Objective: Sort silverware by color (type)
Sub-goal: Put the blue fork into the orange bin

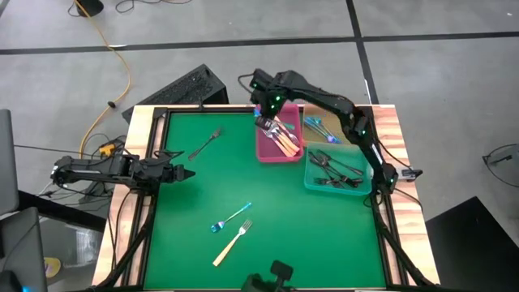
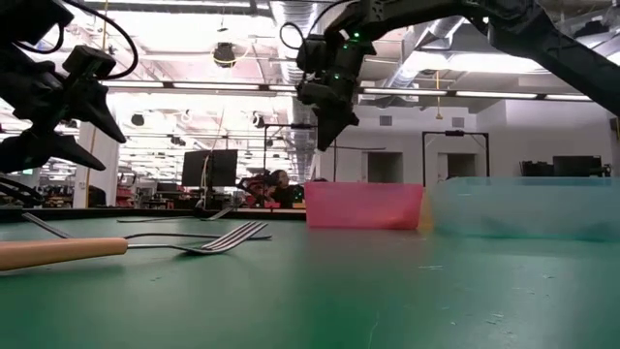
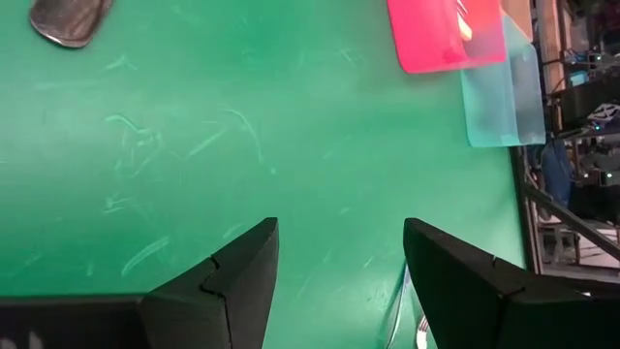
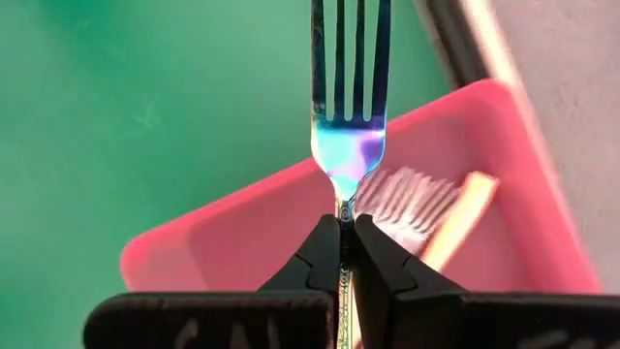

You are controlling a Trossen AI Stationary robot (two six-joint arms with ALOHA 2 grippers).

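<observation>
My right gripper [image 1: 266,116] hangs above the far end of the pink tray [image 1: 263,150] and is shut on an iridescent blue fork [image 4: 347,97]. The tray holds several tan-handled forks [image 1: 284,139]. On the green mat lie a dark fork [image 1: 205,143] at the far left, and a blue fork [image 1: 231,217] and a tan-handled fork [image 1: 233,242] near the front. My left gripper [image 1: 185,173] is open and empty at the table's left side, above the mat [image 3: 341,262]. My right gripper pinches the blue fork's handle just behind its head [image 4: 344,215] between its two fingertips [image 4: 373,254]. The fingers lie along the fork, and the tines point on past the fingertips. The fork is lifted clear above the pink tray's corner [image 4: 242,242].
A teal tray [image 1: 310,180] with several dark forks stands to the right of the pink tray. More blue forks [image 1: 318,126] lie at the far right. The table has a raised wooden rim [image 1: 138,130]. The middle of the green mat is bare.
</observation>
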